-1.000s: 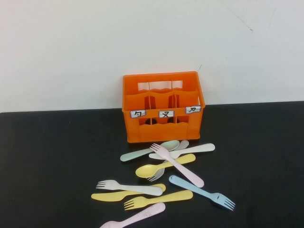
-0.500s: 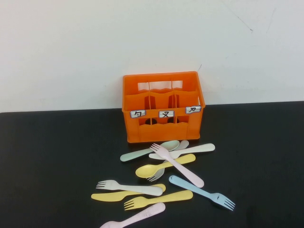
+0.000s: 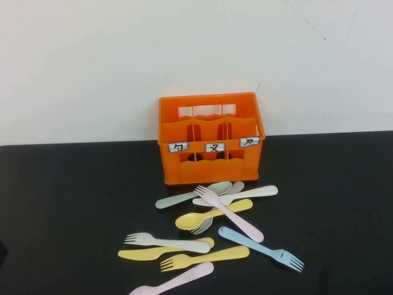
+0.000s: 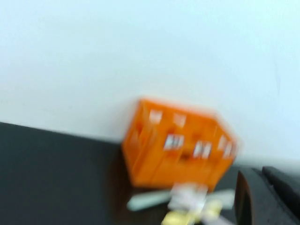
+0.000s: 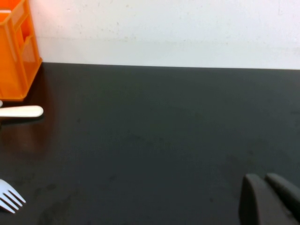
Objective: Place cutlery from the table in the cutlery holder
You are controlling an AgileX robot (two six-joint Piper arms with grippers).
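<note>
The cutlery [image 3: 209,230] is seen scattered on the tabletop [image 3: 67,196] just before the orange cutlery holder [image 3: 210,138], handles mostly crosswise, beyond both grippers, the left gripper [image 4: 262,197] with fingers together and judged nearer, the right gripper [image 5: 269,199] likewise closed.

Lab bench: black table [image 3: 67,203], bare white wall [image 3: 123,55] (plain)

Cutlery holder [image 3: 210,138]: bright orange plastic, smooth, slight sheen, white paper-like labels [image 3: 215,147]. Cutlery [image 3: 233,212]: matt pastel plastic. Worktop [image 3: 73,196]: matt black. Wall [image 3: 123,55]: matt white.
</note>
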